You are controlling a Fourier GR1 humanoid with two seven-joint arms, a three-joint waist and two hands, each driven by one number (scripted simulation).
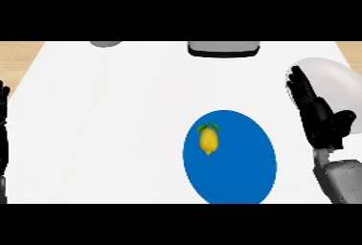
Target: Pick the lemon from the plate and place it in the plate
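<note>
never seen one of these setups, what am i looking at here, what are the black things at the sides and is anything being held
This is one picture, taken from a humanoid robot's head, looking steeply down at a white counter. The black shape on the right is the right robot hand on a grey forearm, open with fingers straight, over a white plate. At the far left edge only a sliver of the left robot hand shows; its fingers cannot be made out. Nothing is held. A yellow lemon with a small green leaf lies on a blue plate near the middle. Along the far edge sit a grey object and a grey and black object, both cut off, so I cannot tell what they are.
</note>
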